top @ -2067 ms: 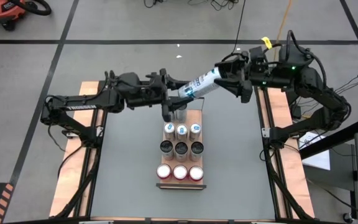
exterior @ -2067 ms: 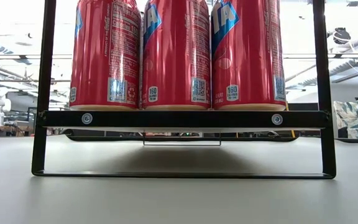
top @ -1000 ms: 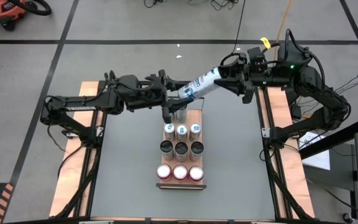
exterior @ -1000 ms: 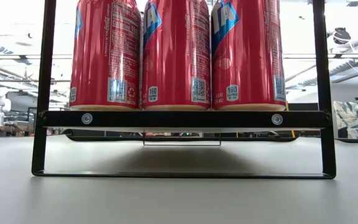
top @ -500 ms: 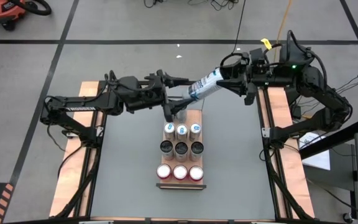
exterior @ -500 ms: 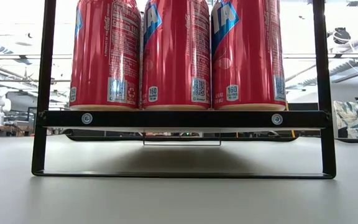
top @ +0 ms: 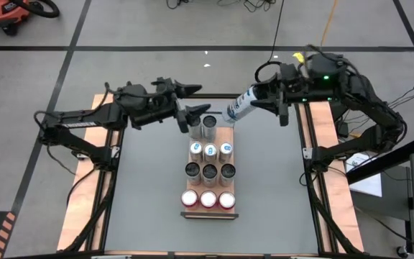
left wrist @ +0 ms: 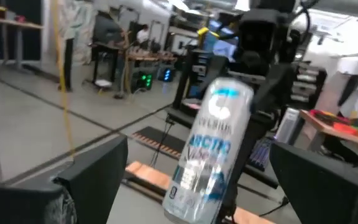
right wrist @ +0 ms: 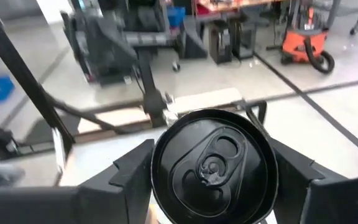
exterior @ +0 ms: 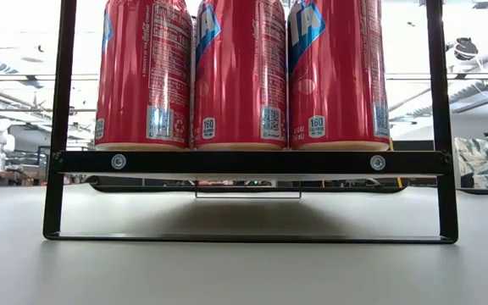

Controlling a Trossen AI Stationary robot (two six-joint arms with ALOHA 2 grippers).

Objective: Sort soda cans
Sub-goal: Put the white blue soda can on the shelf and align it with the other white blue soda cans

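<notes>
The right tool [top: 259, 101] grips 1 slim silver-grey dark-topped can [top: 240, 105], tilted, its long axis pointing toward the wooden rack [top: 231, 134]; the left tool [top: 192, 102] gapes empty nearby.

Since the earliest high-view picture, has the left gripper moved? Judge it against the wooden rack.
Yes. The left gripper, open, has let go of the tilted can and drawn back leftward, away from the wooden rack's far end.

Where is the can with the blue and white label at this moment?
In the high view, the right gripper holds the can tilted above the rack's far right corner, near two silver cans.
</notes>
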